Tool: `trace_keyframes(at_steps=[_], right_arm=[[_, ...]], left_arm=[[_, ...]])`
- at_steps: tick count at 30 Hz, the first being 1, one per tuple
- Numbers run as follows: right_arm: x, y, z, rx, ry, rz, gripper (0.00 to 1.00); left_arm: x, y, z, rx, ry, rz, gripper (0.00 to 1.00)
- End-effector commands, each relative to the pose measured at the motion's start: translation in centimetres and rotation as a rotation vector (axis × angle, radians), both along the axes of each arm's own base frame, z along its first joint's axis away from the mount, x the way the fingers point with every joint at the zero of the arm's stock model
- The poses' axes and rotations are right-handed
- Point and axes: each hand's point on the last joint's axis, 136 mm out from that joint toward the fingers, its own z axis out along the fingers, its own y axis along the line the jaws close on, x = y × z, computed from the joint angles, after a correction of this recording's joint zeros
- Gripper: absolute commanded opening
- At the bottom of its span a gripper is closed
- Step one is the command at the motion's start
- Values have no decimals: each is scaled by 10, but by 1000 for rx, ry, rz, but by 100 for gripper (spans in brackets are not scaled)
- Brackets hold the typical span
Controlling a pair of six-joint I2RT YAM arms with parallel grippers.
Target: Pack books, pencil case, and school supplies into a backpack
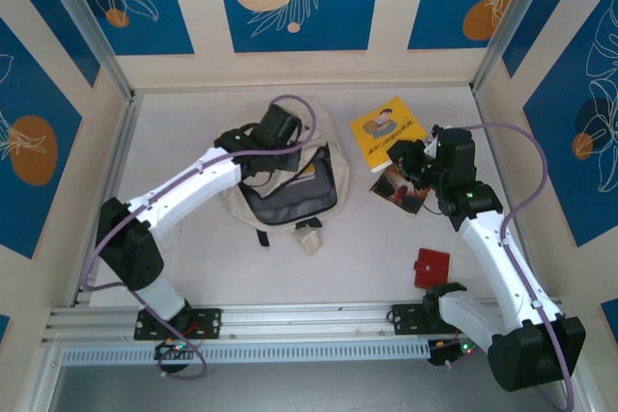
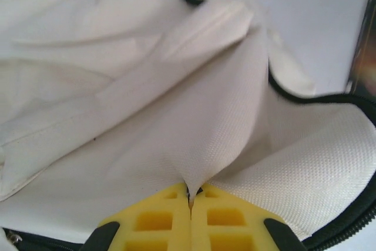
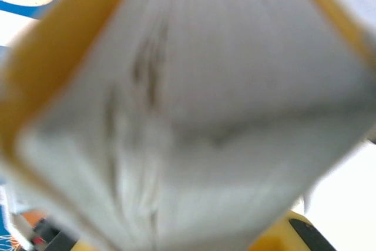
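Left gripper point(image 2: 190, 195) is pinched shut on the backpack point(image 1: 243, 209) fabric at its 12 o'clock edge, likely to hold the mouth open. Right gripper point(image 1: 413, 173) clamps a book point(image 1: 391, 192) at the backpack's 3 o'clock. Next move, probably: carry it toward 9 and slide it inside.

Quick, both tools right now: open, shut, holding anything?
Left tool: closed, pinching a fold of the backpack fabric.
Right tool: closed on a book with a yellow cover.
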Motion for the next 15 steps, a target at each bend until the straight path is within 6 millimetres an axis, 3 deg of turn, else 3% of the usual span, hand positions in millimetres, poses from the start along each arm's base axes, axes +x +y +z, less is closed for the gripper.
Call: trace_keyframes(at_steps=[1, 7, 10, 15], right_arm=[[-13, 9, 14, -10, -68, 94, 10], [-40, 29, 6, 13, -29, 232, 10], [-51, 42, 1, 28, -6, 303, 10], [-59, 65, -24, 39, 28, 361, 10]], left_arm=[[27, -19, 62, -179, -153, 29, 0], [43, -50, 72, -265, -137, -6, 0], [47, -57, 68, -289, -125, -4, 0], [48, -62, 66, -301, -110, -14, 0]])
